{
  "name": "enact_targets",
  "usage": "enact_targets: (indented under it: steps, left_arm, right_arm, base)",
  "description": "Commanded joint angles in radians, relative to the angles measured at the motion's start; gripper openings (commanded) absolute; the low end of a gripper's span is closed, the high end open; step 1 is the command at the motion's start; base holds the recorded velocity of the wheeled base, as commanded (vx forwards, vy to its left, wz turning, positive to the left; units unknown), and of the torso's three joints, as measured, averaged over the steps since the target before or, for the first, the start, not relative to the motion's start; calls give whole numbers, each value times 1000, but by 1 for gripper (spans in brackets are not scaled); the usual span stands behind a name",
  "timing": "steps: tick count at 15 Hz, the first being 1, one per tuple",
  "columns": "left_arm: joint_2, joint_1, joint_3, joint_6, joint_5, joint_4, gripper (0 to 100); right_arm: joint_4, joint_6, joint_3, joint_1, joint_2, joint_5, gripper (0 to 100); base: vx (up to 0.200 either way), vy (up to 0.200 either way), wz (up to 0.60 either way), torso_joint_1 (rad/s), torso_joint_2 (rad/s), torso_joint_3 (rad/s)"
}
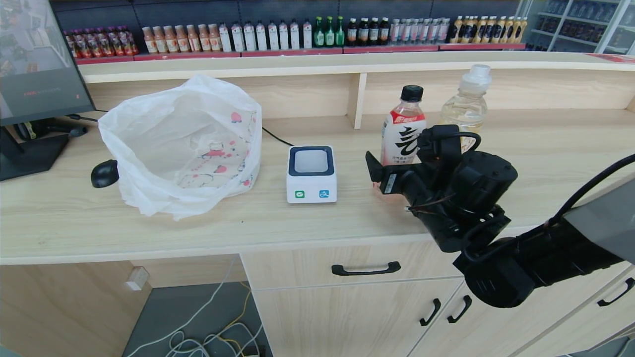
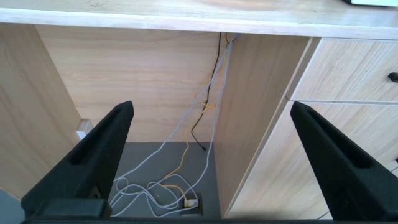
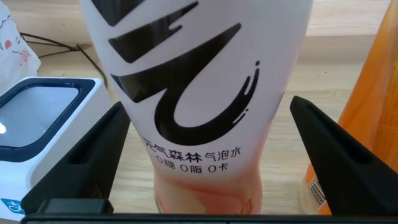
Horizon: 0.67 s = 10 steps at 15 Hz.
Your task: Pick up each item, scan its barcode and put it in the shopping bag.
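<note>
A pink drink bottle (image 1: 403,131) with a white label and black cap stands upright on the wooden counter (image 1: 74,218). My right gripper (image 1: 397,161) is open around its lower part; in the right wrist view the bottle (image 3: 199,74) stands between the two fingers (image 3: 93,162) with small gaps on both sides. A second bottle (image 1: 466,106) of pale yellow liquid stands just behind and to the right, and its side (image 3: 373,93) is close by. The white barcode scanner (image 1: 311,173) sits mid-counter, with the open white shopping bag (image 1: 183,144) left of it. My left gripper (image 2: 211,109) hangs open higher than the counter top.
A black mouse (image 1: 104,173) and a monitor (image 1: 39,59) occupy the counter's left end. A raised shelf with a divider (image 1: 357,99) runs along the back. Drawers with black handles (image 1: 365,269) lie under the counter, and loose cables (image 2: 161,186) trail on the floor.
</note>
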Motion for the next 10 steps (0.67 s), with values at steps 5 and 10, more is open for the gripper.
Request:
enact_targets:
  steps: [5, 10]
  left_arm:
    - [0, 0, 0, 0, 0, 0, 100]
    - [0, 0, 0, 0, 0, 0, 100]
  right_arm:
    - [-2, 1, -8, -3, 6, 2, 100]
    - [-8, 1, -98, -3, 45, 3, 100]
  base:
    - [0, 0, 0, 0, 0, 0]
    - [0, 0, 0, 0, 0, 0]
